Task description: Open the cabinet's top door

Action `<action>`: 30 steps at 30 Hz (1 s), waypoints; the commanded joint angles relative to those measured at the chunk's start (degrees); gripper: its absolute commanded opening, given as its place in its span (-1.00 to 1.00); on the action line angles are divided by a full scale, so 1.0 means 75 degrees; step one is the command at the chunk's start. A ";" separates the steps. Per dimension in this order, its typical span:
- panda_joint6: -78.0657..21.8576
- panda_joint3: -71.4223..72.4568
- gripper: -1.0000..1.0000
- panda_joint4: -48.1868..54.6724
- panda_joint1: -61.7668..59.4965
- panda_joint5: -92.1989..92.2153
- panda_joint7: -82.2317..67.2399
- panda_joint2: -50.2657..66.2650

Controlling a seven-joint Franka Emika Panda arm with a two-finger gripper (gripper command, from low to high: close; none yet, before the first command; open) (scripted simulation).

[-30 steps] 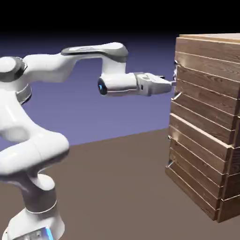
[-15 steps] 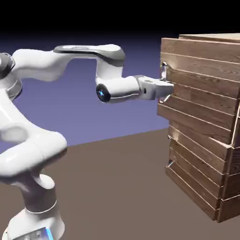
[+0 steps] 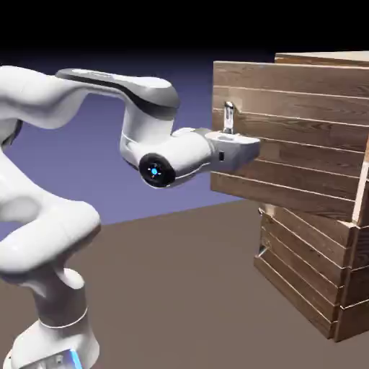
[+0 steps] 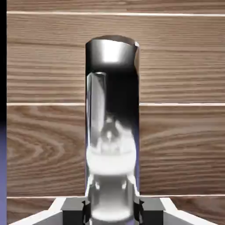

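Handling, working rightward across the exterior view. End effector (image 4: 112, 212) first: its tips are pinched on the handle (image 4: 110, 149), one on each side of the bar in the hand view. Good place to take hold; the upright bar is narrow enough to straddle and lies near the free edge, where leverage should be best. Polished surface, likely slippery if the wrist twists against it. Next, the top door (image 3: 295, 108): swung well out from the upper front of the cabinet (image 3: 303, 270), apparently hinged at the exterior view's right. Judged stiff, moderately heavy, not fragile; should swing as one slab. Pull wants to follow the arc, wrist turning along; a straight tug could drag the tips off. Opening looks well advanced.

Looks, same direction. Handle: silvery, mirror-bright, rounded at its end, throwing white glare; its lower part is hidden behind the end effector in the exterior view. Door: broad, flat, brown horizontal boards, wavy dark grain, pale lines at the joints. Cabinet: boxy, same brown planking, its lower fronts close to flush below the door.
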 commanded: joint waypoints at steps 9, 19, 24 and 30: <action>-0.2917 -0.1858 -1.00 0.1115 -0.0644 -0.2869 -0.0904 0.2047; -0.5390 -0.2849 -1.00 0.3556 -0.0849 -0.5082 -0.1855 0.4811; -0.6411 -0.3038 -1.00 0.4941 -0.0871 -0.5788 -0.2194 0.6073; -0.7470 -0.3086 -1.00 0.6602 -0.0911 -0.6368 -0.2462 0.7431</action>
